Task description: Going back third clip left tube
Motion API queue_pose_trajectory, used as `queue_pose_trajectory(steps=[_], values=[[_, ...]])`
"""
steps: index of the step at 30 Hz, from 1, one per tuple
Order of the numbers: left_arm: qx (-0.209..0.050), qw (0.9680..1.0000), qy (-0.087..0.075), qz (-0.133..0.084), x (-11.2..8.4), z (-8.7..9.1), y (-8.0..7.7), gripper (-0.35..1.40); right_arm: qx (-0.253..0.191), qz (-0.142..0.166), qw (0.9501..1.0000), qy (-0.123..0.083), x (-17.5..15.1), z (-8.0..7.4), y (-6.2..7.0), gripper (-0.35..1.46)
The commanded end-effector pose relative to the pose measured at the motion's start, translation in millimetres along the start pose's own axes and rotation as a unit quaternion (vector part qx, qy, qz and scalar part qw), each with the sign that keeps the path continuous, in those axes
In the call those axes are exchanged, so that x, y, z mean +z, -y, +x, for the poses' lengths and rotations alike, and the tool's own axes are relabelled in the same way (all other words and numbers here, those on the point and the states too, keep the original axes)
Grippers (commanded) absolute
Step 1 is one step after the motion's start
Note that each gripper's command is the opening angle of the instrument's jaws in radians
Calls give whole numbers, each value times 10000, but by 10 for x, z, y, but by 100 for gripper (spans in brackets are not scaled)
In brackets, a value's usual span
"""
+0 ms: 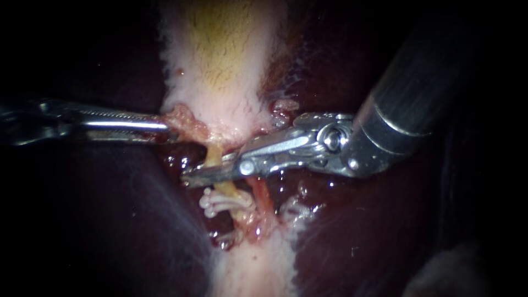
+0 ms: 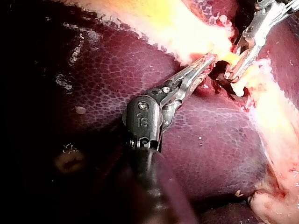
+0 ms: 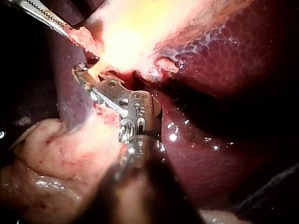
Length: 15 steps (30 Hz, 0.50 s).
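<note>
Several clips (image 1: 225, 202) — right instrument (image 1: 192, 177) just above

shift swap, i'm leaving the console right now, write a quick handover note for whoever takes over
Left instrument: jaws shut on a fringe of tissue at the gallbladder's lower edge.
Right instrument: its tip lies across the left tube, on the gallbladder side of the white clips.
Done: clips sit on the left tube; the exact count is unclear.
Left: judging by the task, draw the right instrument back clear of the tube, probably slowly so it does not snag the clips.
</note>
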Motion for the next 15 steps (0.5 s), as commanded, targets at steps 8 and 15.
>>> queue_pose_trajectory(steps=[8,15], values=[[0,10000,0,-2,0,0,1,-35,-79,216,9997,-77,14,-10,-2,38],[1,10000,0,-4,-1,-1,1,-35,-167,288,9993,-148,33,-26,-9,47]])
